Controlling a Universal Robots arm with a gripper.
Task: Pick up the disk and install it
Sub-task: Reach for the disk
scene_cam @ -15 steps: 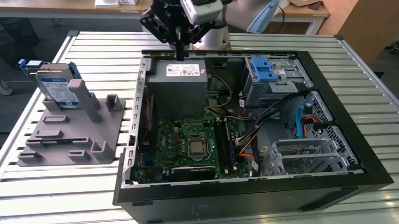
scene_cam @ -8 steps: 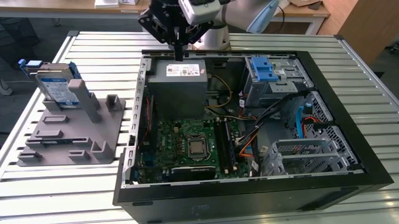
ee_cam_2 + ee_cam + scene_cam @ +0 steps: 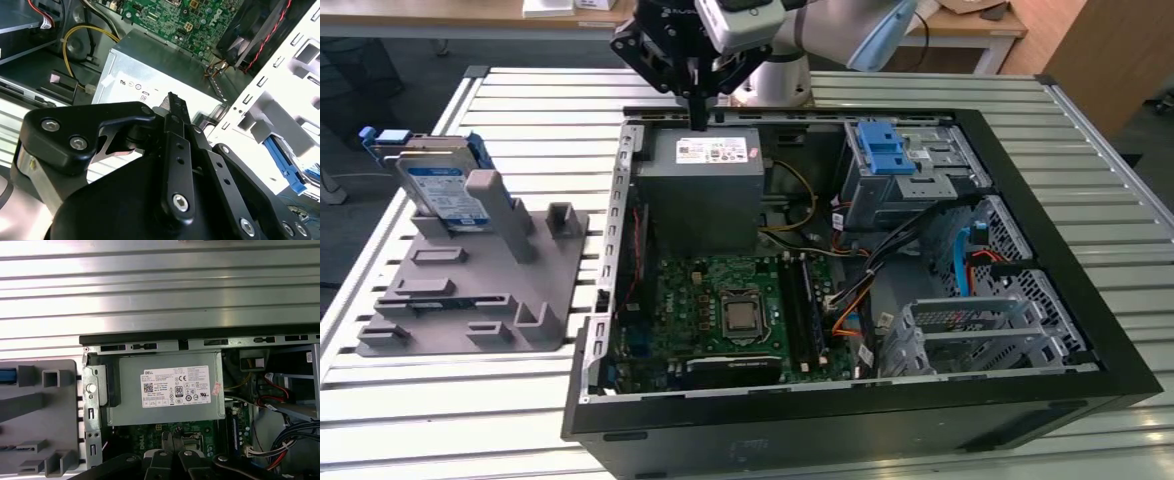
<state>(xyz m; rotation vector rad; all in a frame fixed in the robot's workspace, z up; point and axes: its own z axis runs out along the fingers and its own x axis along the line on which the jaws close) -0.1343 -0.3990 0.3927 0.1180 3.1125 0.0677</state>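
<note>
While the end effector [image 3: 700, 120] hangs pressed together above the power supply [image 3: 707, 190], the disk [image 3: 436, 187] stands in its grey holder [image 3: 467, 275]: stiff, probably shock-sensitive, so I'd grab the edges.

Open computer case [image 3: 150, 338] on a slatted metal table [image 3: 160, 290]. Taking the black gripper [image 3: 172, 436], fingers together, as six o'clock: grey labelled power box [image 3: 165, 390] at centre, grey plastic stand [image 3: 40, 405] at nine, cables [image 3: 285, 435] at four.
</note>
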